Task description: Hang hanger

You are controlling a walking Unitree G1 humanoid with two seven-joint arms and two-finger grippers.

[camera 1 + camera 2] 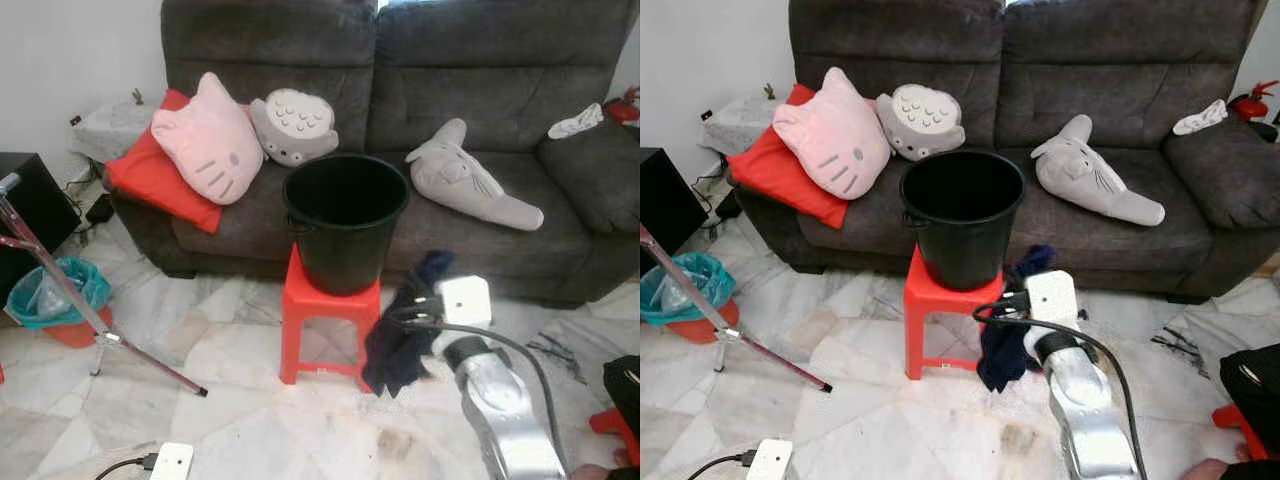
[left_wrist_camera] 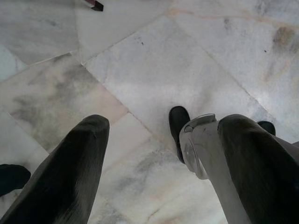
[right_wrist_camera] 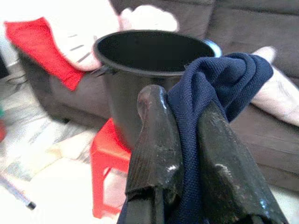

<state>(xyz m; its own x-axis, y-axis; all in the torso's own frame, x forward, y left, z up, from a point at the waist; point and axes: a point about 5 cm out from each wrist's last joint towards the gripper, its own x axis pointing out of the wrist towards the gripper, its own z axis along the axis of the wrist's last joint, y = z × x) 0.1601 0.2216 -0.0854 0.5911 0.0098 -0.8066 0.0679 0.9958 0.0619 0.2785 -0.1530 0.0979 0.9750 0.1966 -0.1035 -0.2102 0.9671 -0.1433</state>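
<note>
One garment: I see a dark navy cloth [image 3: 219,88] pinched between the two black fingers [image 3: 156,140] of my right gripper [image 3: 184,135]; it hangs down in front of the red stool [image 1: 330,315], just right of the bucket. I cannot make out a hanger.
Right gripper: pressed together on the navy cloth, held out ahead of me at about stool height, near the stool's right legs; the silver arm [image 1: 1080,400] and a white box [image 1: 1051,297] with a black cable lead up to it.
Left gripper [image 2: 159,154]: fingers spread apart, hanging low over the marble floor [image 2: 154,70], holding nothing.
Bucket: a black bucket [image 1: 345,220] stands upright on the red stool, mouth open.
Sofa: a dark grey sofa [image 1: 480,70] stands right behind the stool.
Sofa contents: a pink cat cushion [image 1: 208,140] lies on a red cushion [image 1: 150,170]; a grey round plush [image 1: 292,125] sits beside it; a grey shark plush [image 1: 470,180] lies on the right seat.
Floor, my left: a teal bin [image 1: 55,295] stands beside a tilted metal stand [image 1: 80,300].
</note>
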